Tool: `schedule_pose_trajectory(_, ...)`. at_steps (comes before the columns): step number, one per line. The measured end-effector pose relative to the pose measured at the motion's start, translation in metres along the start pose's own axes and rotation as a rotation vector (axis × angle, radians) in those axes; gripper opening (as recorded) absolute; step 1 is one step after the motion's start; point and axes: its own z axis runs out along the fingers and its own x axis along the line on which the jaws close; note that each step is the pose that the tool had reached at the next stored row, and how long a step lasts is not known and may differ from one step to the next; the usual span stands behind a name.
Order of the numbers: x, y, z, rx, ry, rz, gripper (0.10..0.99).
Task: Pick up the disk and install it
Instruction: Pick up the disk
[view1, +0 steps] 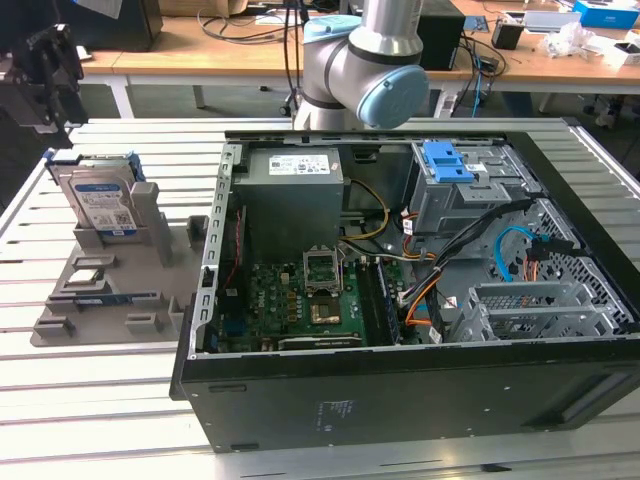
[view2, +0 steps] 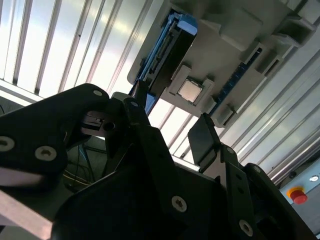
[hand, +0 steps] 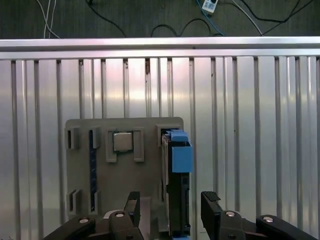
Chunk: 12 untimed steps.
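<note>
The disk (view1: 100, 195) stands on edge in a grey holder (view1: 110, 300) at the exterior view's left, its white-and-blue label facing out and blue rails on its sides. In the first wrist view the disk (hand: 178, 195) is seen edge-on, with its blue rail (hand: 180, 152) showing. My gripper (hand: 171, 207) hangs open well above it, one black finger on each side of the disk's line. The second wrist view shows the gripper (view2: 170, 125) open, with the disk (view2: 167, 55) beyond the fingers. The gripper's dark body (view1: 45, 85) is at the exterior view's upper left.
The holder (hand: 120, 185) also carries a processor chip (hand: 122, 141) and a memory stick (hand: 91, 170). The open computer case (view1: 400, 390) lies at the exterior view's right, with a grey power supply (view1: 290, 190) and a drive bay with a blue latch (view1: 447, 160). The table is slatted aluminium.
</note>
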Motion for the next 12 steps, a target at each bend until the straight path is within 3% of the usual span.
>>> schedule_pose_trajectory(4, -0.0017, 0.0009, 0.007, 0.0, 0.0003, 0.0, 0.6)
schedule_pose_trajectory(7, -0.0097, 0.0097, 0.0274, 0.0, 0.0014, 0.016, 0.6)
schedule_pose_trajectory(12, -0.0099, 0.017, 0.0385, 0.0, 0.0019, 0.016, 0.6)
